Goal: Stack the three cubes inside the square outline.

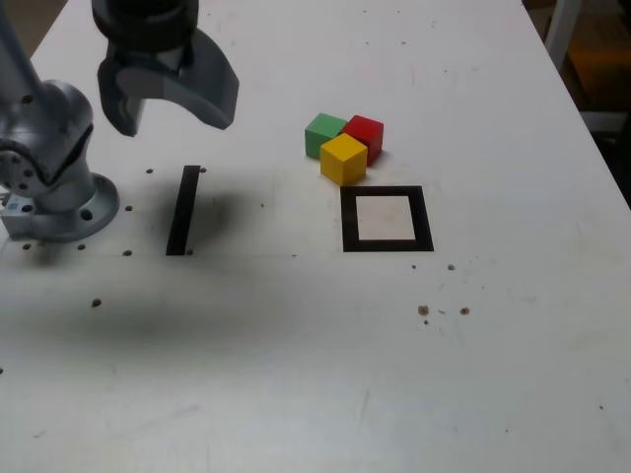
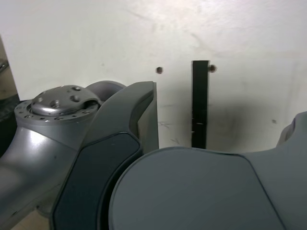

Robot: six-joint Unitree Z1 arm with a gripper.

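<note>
The green cube (image 1: 323, 134), red cube (image 1: 365, 134) and yellow cube (image 1: 343, 159) sit bunched together, touching, on the white table. They lie just outside the far side of the black square outline (image 1: 386, 242), whose white centre holds nothing. My gripper (image 1: 168, 103) hangs high over the table at the exterior view's upper left, far from the cubes. It is open, with nothing between its jaws. The wrist view shows neither the cubes nor the square.
A straight black strip (image 1: 183, 209) (image 2: 200, 103) lies below the gripper. The arm's grey base (image 1: 54, 192) (image 2: 57, 112) stands at the exterior view's left. The table's edge (image 1: 592, 148) runs down the exterior view's right. Small dark specks (image 1: 424, 310) dot the surface.
</note>
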